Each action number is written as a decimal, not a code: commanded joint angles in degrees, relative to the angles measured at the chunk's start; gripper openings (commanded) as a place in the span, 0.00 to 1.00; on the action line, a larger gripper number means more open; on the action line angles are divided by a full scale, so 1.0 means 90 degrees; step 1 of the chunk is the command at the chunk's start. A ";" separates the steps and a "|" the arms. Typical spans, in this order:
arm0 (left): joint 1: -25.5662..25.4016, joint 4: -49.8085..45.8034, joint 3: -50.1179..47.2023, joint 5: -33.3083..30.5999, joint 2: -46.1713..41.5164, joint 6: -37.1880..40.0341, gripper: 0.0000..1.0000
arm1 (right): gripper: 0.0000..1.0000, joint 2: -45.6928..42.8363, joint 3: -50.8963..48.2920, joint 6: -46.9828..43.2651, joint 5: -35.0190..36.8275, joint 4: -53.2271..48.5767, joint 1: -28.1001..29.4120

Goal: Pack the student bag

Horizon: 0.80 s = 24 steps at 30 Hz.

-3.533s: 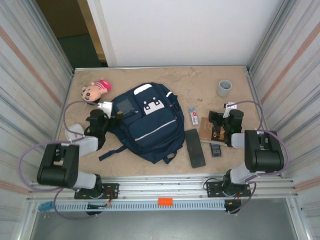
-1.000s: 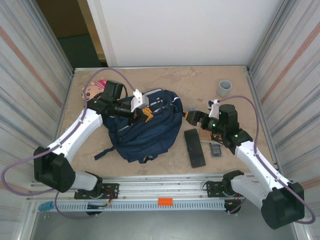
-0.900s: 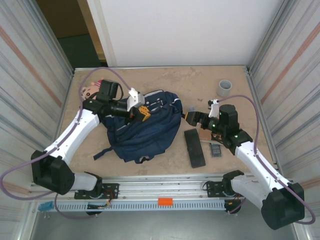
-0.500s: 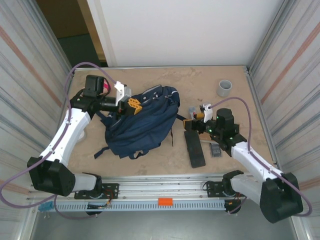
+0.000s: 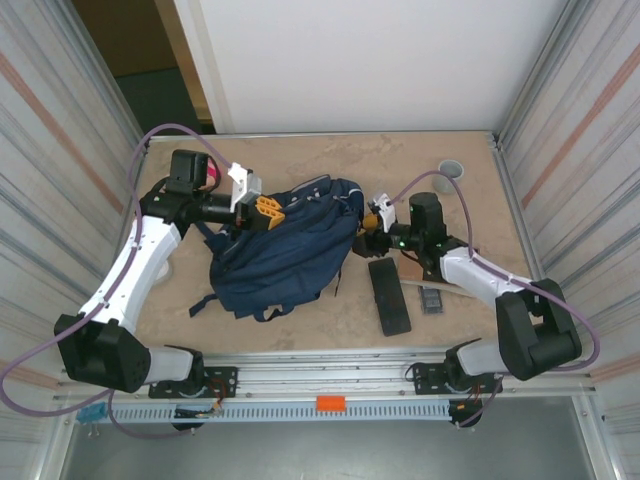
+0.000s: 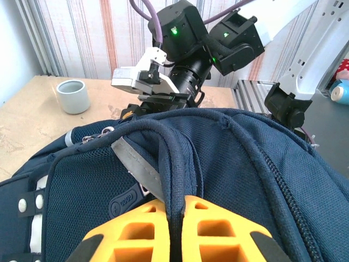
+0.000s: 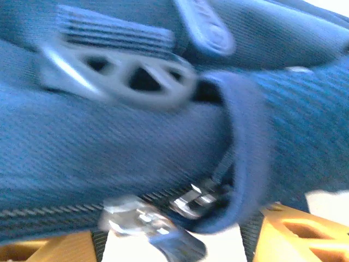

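Note:
The student bag, navy blue, lies in the left middle of the table with its top end lifted. My left gripper is shut on the bag's dark top handle; the left wrist view has the handle strap pinched between the yellow fingers. My right gripper is at the bag's right edge. In the blurred right wrist view its yellow fingers stand apart with a metal zipper pull and blue fabric between them, so it is open.
A long black case and a small dark flat item lie right of the bag. A grey cup stands at the back right. A pink doll lies behind the left arm. Striped, curtain-like walls close in both sides.
My right gripper has moved left to the bag's right edge and its jaws have narrowed. My left gripper pulled the bag's top up and to the left, then held still.

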 commanded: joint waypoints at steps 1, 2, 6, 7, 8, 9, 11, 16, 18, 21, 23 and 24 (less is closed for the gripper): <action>0.0052 0.0240 0.0242 0.0385 -0.0423 0.0299 0.00 | 0.60 0.0106 0.0169 -0.0308 -0.0941 -0.0322 0.0038; 0.0056 0.0247 0.0199 0.0298 -0.0458 0.0308 0.00 | 0.58 0.0098 0.0186 -0.0343 -0.1018 -0.0423 0.0036; 0.0059 0.0309 -0.0015 -0.0038 -0.0585 0.0371 0.00 | 0.47 -0.0026 0.0287 -0.0462 -0.1294 -0.0791 0.0001; 0.0052 0.0352 -0.0083 -0.0107 -0.0618 0.0377 0.00 | 0.44 -0.0078 0.0298 -0.0457 -0.1362 -0.0834 -0.0026; 0.0054 0.0376 -0.0132 -0.0156 -0.0641 0.0381 0.00 | 0.42 -0.0121 0.0296 -0.0455 -0.1408 -0.0851 -0.0047; 0.0053 0.0394 -0.0158 -0.0176 -0.0647 0.0380 0.00 | 0.40 -0.0163 0.0298 -0.0434 -0.1428 -0.0860 -0.0074; 0.0052 0.0440 -0.0199 -0.0241 -0.0667 0.0350 0.00 | 0.38 -0.0252 0.0289 -0.0397 -0.1462 -0.0852 -0.0106; 0.0058 0.0645 -0.0311 -0.0450 -0.0727 0.0217 0.00 | 0.30 -0.0340 0.0259 -0.0293 -0.1650 -0.0827 -0.0222; 0.0052 0.0690 -0.0337 -0.0486 -0.0722 0.0186 0.00 | 0.22 -0.0338 0.0263 -0.0257 -0.1719 -0.0837 -0.0270; 0.0055 0.0746 -0.0395 -0.0645 -0.0731 0.0174 0.00 | 0.12 -0.0371 0.0279 -0.0246 -0.1803 -0.0966 -0.0340; 0.0059 0.0778 -0.0428 -0.0655 -0.0745 0.0161 0.00 | 0.04 -0.0401 0.0279 -0.0282 -0.1791 -0.1070 -0.0377; 0.0060 0.0799 -0.0432 -0.0650 -0.0741 0.0140 0.00 | 0.01 -0.0431 0.0266 -0.0289 -0.1757 -0.1104 -0.0392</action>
